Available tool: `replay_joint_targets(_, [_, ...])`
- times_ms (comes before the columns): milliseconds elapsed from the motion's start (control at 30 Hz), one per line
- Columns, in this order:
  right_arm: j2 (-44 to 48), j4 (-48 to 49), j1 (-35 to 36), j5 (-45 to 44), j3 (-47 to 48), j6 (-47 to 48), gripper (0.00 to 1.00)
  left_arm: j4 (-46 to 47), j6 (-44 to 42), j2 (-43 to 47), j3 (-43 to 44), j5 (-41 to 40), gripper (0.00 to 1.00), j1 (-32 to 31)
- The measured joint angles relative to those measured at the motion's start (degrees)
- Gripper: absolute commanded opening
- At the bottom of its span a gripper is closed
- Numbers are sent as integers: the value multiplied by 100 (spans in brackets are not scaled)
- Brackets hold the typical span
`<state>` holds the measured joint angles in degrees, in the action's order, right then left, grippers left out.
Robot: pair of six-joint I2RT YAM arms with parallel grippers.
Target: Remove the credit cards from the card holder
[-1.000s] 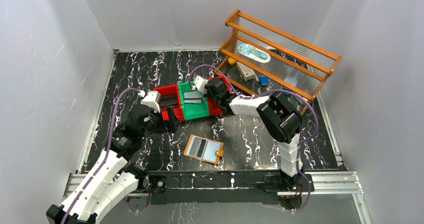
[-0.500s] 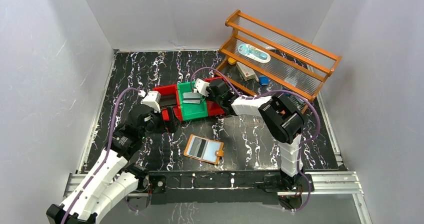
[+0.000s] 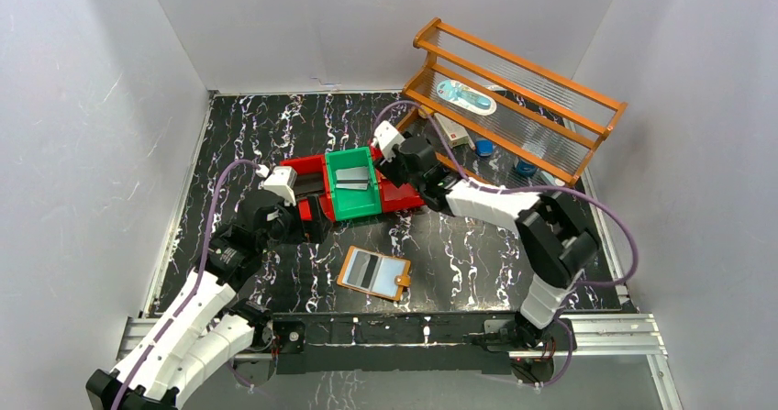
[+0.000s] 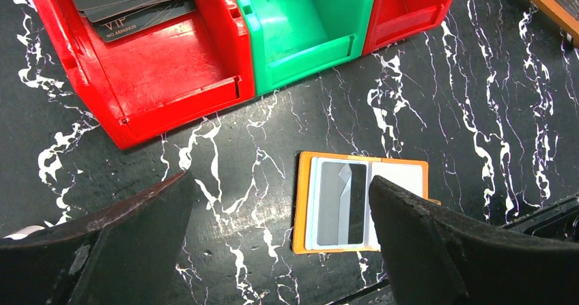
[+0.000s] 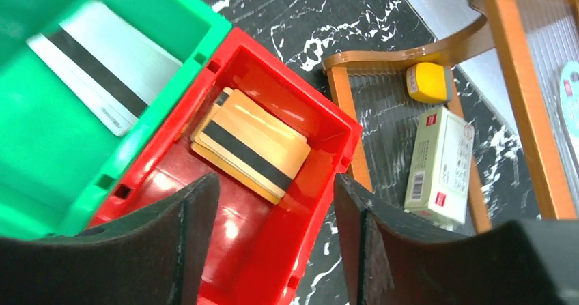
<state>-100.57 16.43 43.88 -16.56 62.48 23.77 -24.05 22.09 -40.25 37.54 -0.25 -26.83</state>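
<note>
Left pincer (image 4: 278, 182) and right pincer (image 5: 274, 182) are gaping empty; card (image 4: 339, 202) in holder (image 4: 300, 202) is looking thin, stiff, slick, wanting an edge pinch.

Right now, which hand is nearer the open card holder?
Left. The left hand hovers just beyond the card holder, to its left; the right hand is farther back, over the rightmost red bin.

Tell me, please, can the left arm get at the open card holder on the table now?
Probably yes. The card holder lies open on the table with nothing lying over it, and the left arm hangs near it, jaws open, nothing between them.
</note>
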Motion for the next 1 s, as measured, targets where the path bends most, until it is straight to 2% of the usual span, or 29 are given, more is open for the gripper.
replay_joint_targets(67, [306, -52, 0, 17, -81, -549, 82, 0, 0, -11, 0, 0, 98, 0])
replay_joint_targets(200, [929, -660, 0, 37, -103, -2323, 88, 0, 2, -26, 0, 2, 98, 0])
replay_joint_targets(300, [1231, -1102, -7, 509, -151, -3585, 92, 0, 4, -79, 0, 4, 98, 0])
replay_joint_targets(333, [1322, -1064, -24, 949, -352, -4166, 91, 0, 4, -107, 0, 4, 98, 0])
replay_joint_targets(367, [1408, -1075, -26, 1045, -413, -4280, 90, 0, 7, -136, 0, 4, 98, 0])
replay_joint_targets(467, [1729, -627, -24, 1827, -1300, -5547, 82, -9, 15, -234, 0, 9, 98, 0])
replay_joint_targets(600, [1812, -256, 160, 2227, -2258, -6966, 75, -46, 24, -358, 0, 2, 98, 0])
replay_joint_targets(767, [1823, -118, 957, 1917, -2601, -8019, 64, -46, 22, -544, 0, 2, 98, 0])
replay_joint_targets(867, [1919, -118, 1585, 1373, -2601, -8393, 61, -48, 17, -732, 2, 4, 98, 0])
replay_joint_targets(1000, [1958, -92, 2216, 739, -2603, -8835, 58, -98, 2, -988, 2, 37, 93, 2])
